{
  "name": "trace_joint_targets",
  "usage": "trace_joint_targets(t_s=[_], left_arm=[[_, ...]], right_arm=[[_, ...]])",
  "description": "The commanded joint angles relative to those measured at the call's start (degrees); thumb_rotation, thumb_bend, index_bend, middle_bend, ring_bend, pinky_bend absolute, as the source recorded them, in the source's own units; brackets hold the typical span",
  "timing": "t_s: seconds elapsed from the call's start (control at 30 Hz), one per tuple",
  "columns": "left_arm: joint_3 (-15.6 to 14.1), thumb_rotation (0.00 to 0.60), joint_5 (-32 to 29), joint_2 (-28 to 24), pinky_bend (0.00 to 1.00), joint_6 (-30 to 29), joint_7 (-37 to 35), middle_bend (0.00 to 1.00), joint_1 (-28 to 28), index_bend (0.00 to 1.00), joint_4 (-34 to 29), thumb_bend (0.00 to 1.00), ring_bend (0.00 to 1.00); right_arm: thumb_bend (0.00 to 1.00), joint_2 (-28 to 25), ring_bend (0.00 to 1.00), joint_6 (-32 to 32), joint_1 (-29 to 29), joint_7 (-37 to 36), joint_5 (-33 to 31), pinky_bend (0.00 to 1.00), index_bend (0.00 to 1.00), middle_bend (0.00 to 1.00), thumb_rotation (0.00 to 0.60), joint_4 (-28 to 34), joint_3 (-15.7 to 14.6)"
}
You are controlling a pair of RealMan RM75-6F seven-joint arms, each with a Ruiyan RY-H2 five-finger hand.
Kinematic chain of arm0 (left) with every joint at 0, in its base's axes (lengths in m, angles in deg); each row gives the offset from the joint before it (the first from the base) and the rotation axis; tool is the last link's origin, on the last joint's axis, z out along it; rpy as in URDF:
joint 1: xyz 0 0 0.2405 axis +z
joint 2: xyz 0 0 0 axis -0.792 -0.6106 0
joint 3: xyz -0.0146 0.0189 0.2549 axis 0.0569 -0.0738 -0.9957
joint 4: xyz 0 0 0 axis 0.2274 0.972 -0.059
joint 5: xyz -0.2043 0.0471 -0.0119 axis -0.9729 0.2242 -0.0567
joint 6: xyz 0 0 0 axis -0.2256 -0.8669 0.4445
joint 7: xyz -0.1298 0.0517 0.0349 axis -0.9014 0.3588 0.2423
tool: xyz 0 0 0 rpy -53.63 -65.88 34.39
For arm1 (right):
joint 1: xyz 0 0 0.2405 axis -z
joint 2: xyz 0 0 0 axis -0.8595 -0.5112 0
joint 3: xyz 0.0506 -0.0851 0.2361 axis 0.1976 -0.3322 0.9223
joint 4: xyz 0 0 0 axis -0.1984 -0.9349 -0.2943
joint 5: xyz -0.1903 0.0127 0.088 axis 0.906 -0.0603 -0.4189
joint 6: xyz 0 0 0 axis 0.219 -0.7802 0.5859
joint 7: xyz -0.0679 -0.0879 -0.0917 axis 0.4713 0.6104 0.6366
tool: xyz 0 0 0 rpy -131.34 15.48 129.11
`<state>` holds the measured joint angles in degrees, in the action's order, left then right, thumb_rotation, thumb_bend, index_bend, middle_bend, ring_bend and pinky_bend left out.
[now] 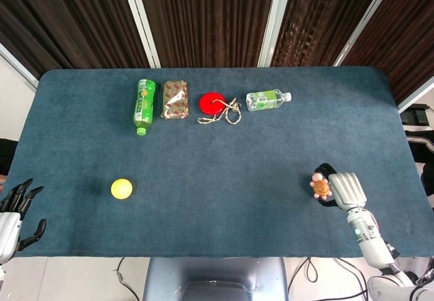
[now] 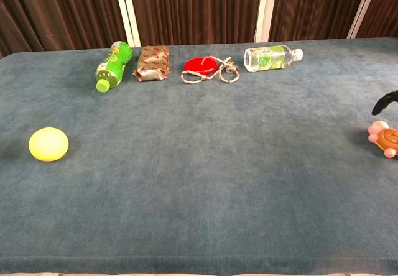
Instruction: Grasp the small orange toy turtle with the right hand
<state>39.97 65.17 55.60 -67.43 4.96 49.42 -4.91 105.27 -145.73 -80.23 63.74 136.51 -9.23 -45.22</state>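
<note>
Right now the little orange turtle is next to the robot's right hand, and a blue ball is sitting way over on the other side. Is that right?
Almost. The turtle is beside the right hand, but the ball on the other side is yellow, not blue. The head view shows it plainly, and so does the chest view.

Two bottles (one green, one clear), one packet, one red disc, one ball, one turtle.

No legible text or labels.
</note>
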Motion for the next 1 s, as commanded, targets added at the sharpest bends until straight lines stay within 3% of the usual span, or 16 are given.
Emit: trace_joint_targets(t_s=[0.03, 0.1, 0.57, 0.63, 0.8, 1.0], left_arm=[[0.0, 0.600, 0.1, -0.1, 0.22, -0.1, -0.2, 0.00, 0.1, 0.16, 0.0, 0.42, 0.05], [-0.1, 0.600, 0.2, -0.1, 0.22, -0.2, -0.2, 0.00, 0.1, 0.15, 0.0, 0.42, 0.05], [0.0, 0.600, 0.0, -0.2, 0.22, -0.3, -0.3, 0.00, 0.2, 0.15, -0.1, 0.42, 0.05], [0.0, 0.600, 0.0, -0.2, 0.22, -0.3, -0.3, 0.00, 0.3, 0.16, -0.1, 0.42, 0.05], [0.0, 0.600, -0.1, -0.1, 0.22, -0.3, -0.3, 0.00, 0.3, 0.16, -0.1, 0.42, 0.05], [-0.1, 0.600, 0.0, -0.2, 0.22, -0.2, -0.1, 0.00, 0.3, 0.16, -0.2, 0.42, 0.05]], right_arm=[[0.11, 1.2, 0.87, 0.0, -0.2, -0.1, 0.2, 0.98, 0.45, 0.35, 0.600, -1.5, -0.2], [0.11, 1.9, 0.88, -0.3, -0.1, 0.0, 0.4, 0.98, 0.49, 0.38, 0.600, -2.6, -0.3], [0.12, 6.7, 1.00, -2.7, 1.1, 0.2, 1.2, 1.00, 0.97, 0.77, 0.600, -11.8, -0.5], [0.19, 7.0, 1.00, -3.3, 1.3, -0.2, 1.6, 1.00, 1.00, 0.83, 0.600, -12.7, -0.6], [0.49, 7.7, 1.00, -6.8, 1.6, -1.6, 3.5, 1.00, 1.00, 0.90, 0.600, -14.9, -0.3], [0.56, 8.6, 1.00, -12.7, 1.9, -6.1, 6.5, 1.00, 1.00, 0.90, 0.600, -17.5, 0.4]])
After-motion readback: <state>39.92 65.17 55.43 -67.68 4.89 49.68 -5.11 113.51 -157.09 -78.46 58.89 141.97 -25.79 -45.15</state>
